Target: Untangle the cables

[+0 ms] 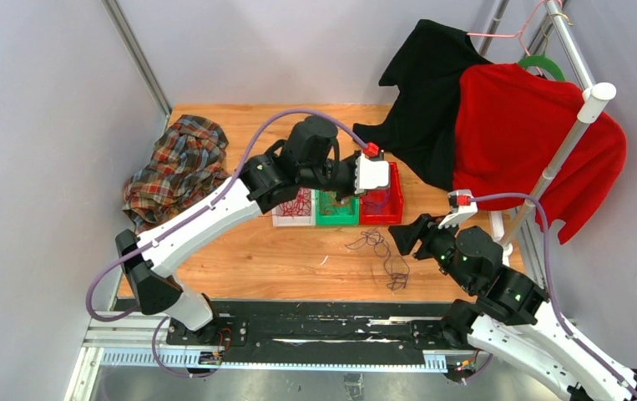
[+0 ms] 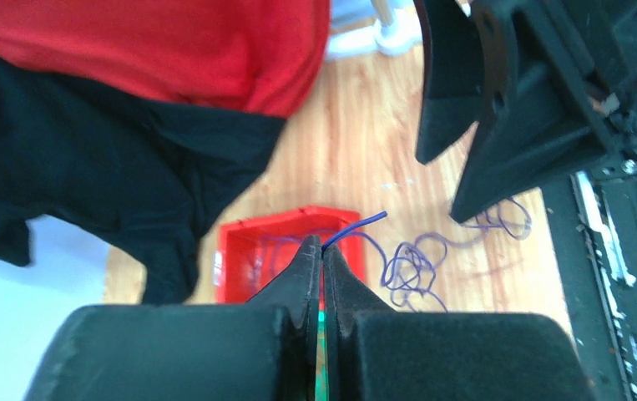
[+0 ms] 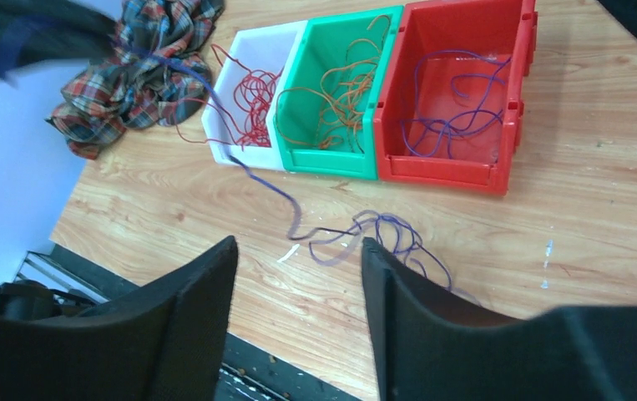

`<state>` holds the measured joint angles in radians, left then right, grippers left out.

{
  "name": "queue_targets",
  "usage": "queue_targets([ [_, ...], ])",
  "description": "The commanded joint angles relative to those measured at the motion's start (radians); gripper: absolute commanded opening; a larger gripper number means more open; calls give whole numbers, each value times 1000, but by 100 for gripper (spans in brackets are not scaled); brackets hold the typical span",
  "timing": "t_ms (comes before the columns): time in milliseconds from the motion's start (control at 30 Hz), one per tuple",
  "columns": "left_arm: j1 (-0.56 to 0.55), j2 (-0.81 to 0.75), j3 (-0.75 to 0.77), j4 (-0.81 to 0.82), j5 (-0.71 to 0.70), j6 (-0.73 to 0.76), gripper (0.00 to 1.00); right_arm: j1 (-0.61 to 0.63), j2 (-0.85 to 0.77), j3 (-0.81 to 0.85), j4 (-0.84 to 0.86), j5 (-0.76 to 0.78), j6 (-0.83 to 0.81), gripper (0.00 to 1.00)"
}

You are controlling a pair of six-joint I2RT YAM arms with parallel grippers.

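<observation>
A tangle of purple cables [image 1: 381,251] lies on the wooden table in front of three bins. My left gripper [image 2: 321,245] is shut on one purple cable [image 2: 356,225], whose short end sticks out past the fingertips, above the red bin [image 2: 240,251]. That strand runs down to the tangle [image 3: 390,234]. Just right of the tangle, my right gripper [image 3: 298,242] hovers open with nothing between its fingers [image 3: 415,317]. Red cables [image 3: 252,88] lie in the white bin, orange ones [image 3: 340,92] in the green bin, purple ones [image 3: 448,125] in the red bin.
The white bin [image 1: 281,219], green bin [image 1: 336,219] and red bin [image 1: 394,188] stand in a row mid-table. A plaid shirt [image 1: 177,163] is heaped at the left edge. Black and red garments [image 1: 507,125] hang from a rack at the right.
</observation>
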<state>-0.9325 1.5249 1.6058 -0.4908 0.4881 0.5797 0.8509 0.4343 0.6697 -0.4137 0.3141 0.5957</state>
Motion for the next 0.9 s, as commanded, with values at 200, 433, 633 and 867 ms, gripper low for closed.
queue_targets([
  [200,3,55,345,-70,27,110,1,-15,124,67,176,-38,-200,67],
  [433,2,142,567,-72,11,98,0,-15,243,57,312,6,-256,67],
  [633,1,184,585,-7,-92,125,0,-20,191,-24,311,89,-211,68],
  [867,27,273,491,57,-222,103,1,-24,-26,-114,238,161,-175,69],
])
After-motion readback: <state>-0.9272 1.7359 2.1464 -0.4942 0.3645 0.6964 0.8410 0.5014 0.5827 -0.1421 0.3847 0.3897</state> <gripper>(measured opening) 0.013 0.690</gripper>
